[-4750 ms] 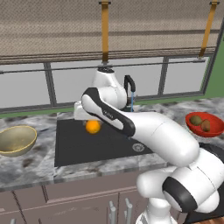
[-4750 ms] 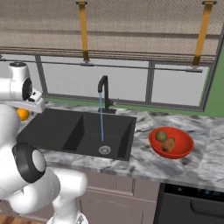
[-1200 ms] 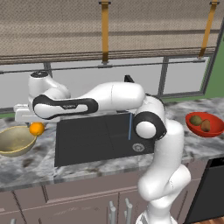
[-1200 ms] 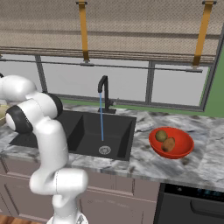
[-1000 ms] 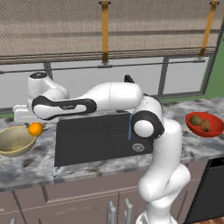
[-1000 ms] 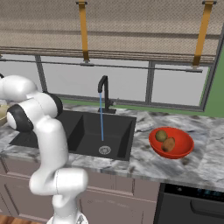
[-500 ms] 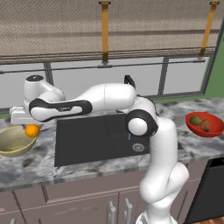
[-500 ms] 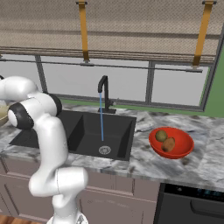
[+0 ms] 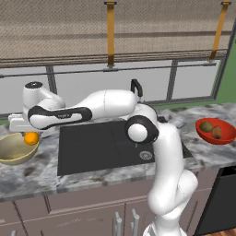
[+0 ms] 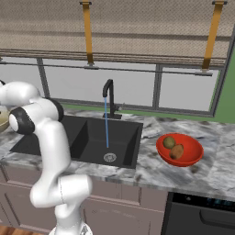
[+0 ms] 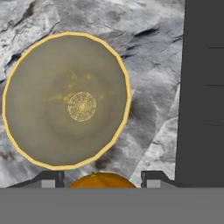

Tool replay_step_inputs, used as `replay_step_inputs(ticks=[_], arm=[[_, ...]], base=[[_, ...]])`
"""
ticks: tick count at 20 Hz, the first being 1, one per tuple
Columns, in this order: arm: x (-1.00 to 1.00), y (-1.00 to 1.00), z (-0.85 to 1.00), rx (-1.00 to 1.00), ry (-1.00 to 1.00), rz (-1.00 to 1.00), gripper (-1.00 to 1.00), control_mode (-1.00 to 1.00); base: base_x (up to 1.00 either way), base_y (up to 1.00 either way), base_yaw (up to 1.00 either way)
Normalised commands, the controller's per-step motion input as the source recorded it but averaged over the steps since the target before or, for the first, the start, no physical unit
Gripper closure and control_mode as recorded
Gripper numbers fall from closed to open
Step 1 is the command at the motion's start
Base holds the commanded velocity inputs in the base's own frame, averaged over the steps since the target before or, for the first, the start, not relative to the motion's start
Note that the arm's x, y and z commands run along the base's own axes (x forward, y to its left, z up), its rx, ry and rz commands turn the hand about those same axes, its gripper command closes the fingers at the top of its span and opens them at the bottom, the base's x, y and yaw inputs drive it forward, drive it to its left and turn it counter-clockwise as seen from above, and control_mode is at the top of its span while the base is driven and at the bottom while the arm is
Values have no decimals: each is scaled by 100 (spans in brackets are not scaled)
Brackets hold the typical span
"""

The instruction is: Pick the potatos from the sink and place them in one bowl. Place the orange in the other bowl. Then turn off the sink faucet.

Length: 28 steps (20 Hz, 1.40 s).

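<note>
Grey marbled counter [image 9: 27,177] runs under a window with blinds; black sink [image 9: 99,147] is set into it, faucet [image 10: 108,96] at the back with a thin stream of water [image 10: 106,124] falling to the drain [image 10: 109,157]. Arm [image 9: 106,103] is stretched far left across the sink, hand over the tan bowl [image 9: 11,150]. Orange [image 9: 31,138] is seen at the bowl's right rim, just above the inside, directly under the hand. In the hand view the orange [image 11: 102,180] sits between the two finger tips at the bottom edge, so the gripper [image 11: 102,180] is clamped on it, jaws partly apart around the fruit; the bowl [image 11: 65,99] lies below, pale golden inside with a ring pattern at centre, sink edge [image 11: 203,87] beside it. Red bowl [image 10: 180,149] stands on the counter right of the sink, well apart from the arm, with both potatoes [image 10: 173,147] inside, touching each other. Sink basin holds no fruit.
</note>
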Motion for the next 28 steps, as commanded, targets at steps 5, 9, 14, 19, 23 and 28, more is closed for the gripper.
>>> replay_step_inputs(ticks=[5, 9, 14, 19, 23, 28], arm=[[25, 23, -11, 0, -1, 0, 100, -100], [19, 23, -12, 0, -3, 0, 100, -100], [14, 24, -9, 0, -1, 0, 100, -100], [14, 17, -15, 0, 0, 0, 100, -100], [15, 4, -24, 0, 0, 0, 100, -100], [16, 0, -29, 0, 0, 0, 100, -100]], base=[[0, 0, 0], [0, 0, 0], [0, 0, 0], [0, 0, 0], [0, 0, 0], [0, 0, 0]])
